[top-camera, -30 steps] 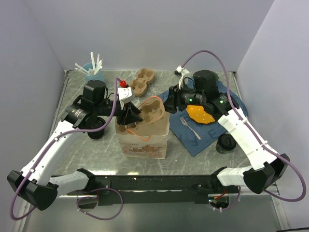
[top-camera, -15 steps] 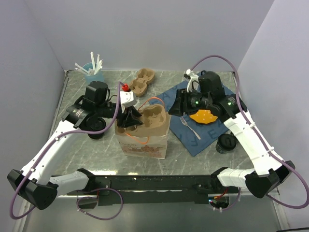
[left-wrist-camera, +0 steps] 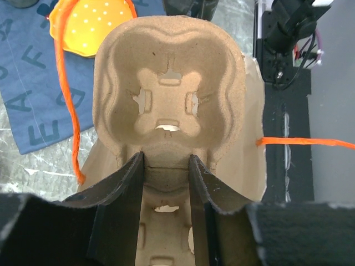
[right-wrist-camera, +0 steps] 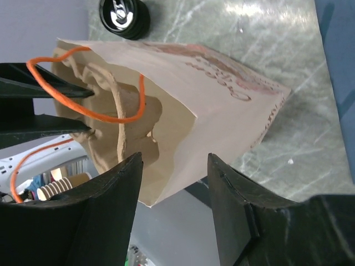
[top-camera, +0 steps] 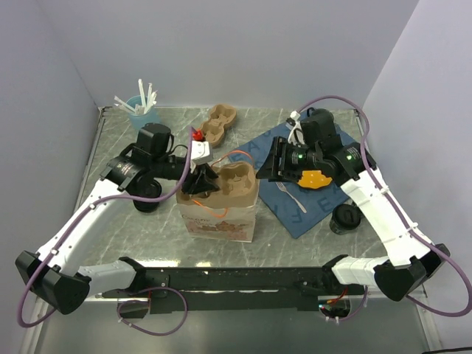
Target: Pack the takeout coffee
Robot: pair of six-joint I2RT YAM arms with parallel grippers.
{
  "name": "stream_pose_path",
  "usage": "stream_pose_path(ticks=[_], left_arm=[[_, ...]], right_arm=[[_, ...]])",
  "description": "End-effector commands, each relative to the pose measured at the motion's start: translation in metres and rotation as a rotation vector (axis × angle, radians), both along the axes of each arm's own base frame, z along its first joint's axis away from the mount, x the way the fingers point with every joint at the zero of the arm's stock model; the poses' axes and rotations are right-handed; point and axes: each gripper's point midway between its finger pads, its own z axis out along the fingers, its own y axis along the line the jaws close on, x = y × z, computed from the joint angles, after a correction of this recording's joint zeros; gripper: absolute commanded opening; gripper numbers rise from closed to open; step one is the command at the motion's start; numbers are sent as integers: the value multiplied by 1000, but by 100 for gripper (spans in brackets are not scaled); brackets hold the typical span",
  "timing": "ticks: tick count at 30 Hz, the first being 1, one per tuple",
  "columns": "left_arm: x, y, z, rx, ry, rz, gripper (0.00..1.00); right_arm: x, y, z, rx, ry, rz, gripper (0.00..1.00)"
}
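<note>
Right gripper (top-camera: 274,159) is backing off the paper bag (top-camera: 221,215), jaws apart, empty; left gripper (left-wrist-camera: 166,160) is clamping the cup carrier (left-wrist-camera: 166,72). I'm aiming to seat it level before fetching the takeout coffee (top-camera: 345,217) by the worktop's right edge.

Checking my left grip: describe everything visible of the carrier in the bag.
The carrier is brown moulded pulp with rounded cup wells. The well in view is empty and has four small separate holes in its floor. It sits in the open top of the paper bag, partly sticking out above the rim. The left gripper pinches its middle ridge between two wells.
</note>
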Motion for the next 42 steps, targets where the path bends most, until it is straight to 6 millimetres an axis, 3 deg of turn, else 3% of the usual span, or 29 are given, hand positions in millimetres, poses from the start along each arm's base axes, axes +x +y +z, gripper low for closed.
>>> stream_pose_path(ticks=[1, 5, 9, 13, 23, 29, 35, 42], left_arm=[[4, -5, 5, 19, -82, -34, 32], [7, -7, -2, 41, -82, -37, 31], [6, -8, -3, 51, -90, -42, 30], [3, -14, 9, 10, -116, -57, 30], [-2, -23, 24, -33, -132, -101, 29], [-9, -20, 13, 1, -114, -115, 29], [-17, -20, 4, 20, -83, -137, 27], [-20, -19, -7, 59, -74, -124, 27]], right_arm=[[-4, 0, -5, -7, 39, -29, 57], [-3, 3, -9, -12, 51, -29, 56], [2, 6, -16, -31, 57, -18, 47], [8, 6, -14, -50, 35, -15, 42], [13, 11, 8, -20, -5, -1, 48], [21, 9, 7, -60, -21, 4, 50], [34, 9, 2, -104, -39, 23, 44], [45, 22, 3, -91, -82, 99, 43]])
